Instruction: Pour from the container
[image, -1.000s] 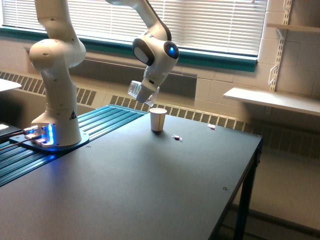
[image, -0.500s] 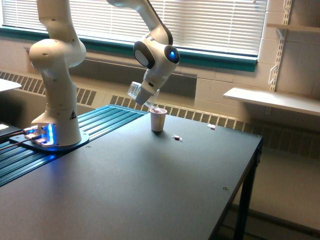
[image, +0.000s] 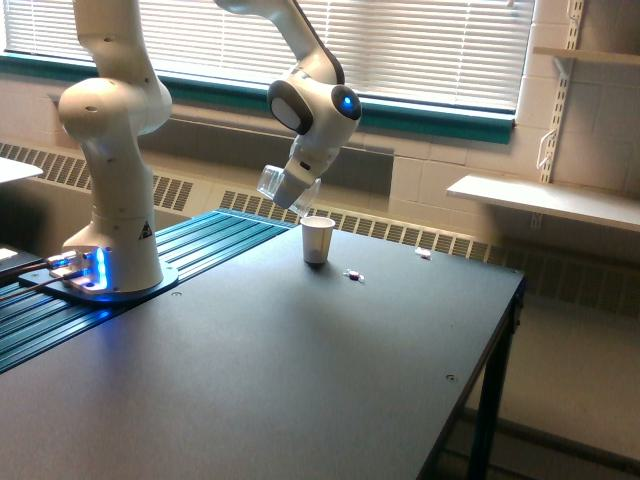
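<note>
- Nearest to us lies the dark table (image: 300, 400), its bare top filling the lower part of the exterior view, with one leg showing at the view's right edge.
- Further back, at the view's left, we see the arm's white base (image: 110, 230) standing on a ribbed blue-lit strip (image: 190, 250), a blue glow at its foot.
- From that base the arm rises out of the top of the view, then comes back down in a bend, so that the wrist with its blue light (image: 315, 110) hangs above the table's far part.
- Below the wrist the gripper (image: 288, 188) points down and toward the view's left; we cannot make out its fingers, yet it has hold of the container (image: 272, 181), a clear cup.
- We see the container tilted steeply, its base toward the view's left and its mouth toward the view's right, just above and beside the rim of the paper cup (image: 317, 238).
- That white paper cup stands upright on the table; whether the two cups touch we cannot tell.
- Just to the view's right of the paper cup, small reddish bits (image: 352, 274) lie on the table, with a pale scrap (image: 423, 253) further right.
- Behind everything run the radiator grille (image: 400, 232), the window blinds (image: 420, 45) and wall shelves (image: 545, 200).
</note>
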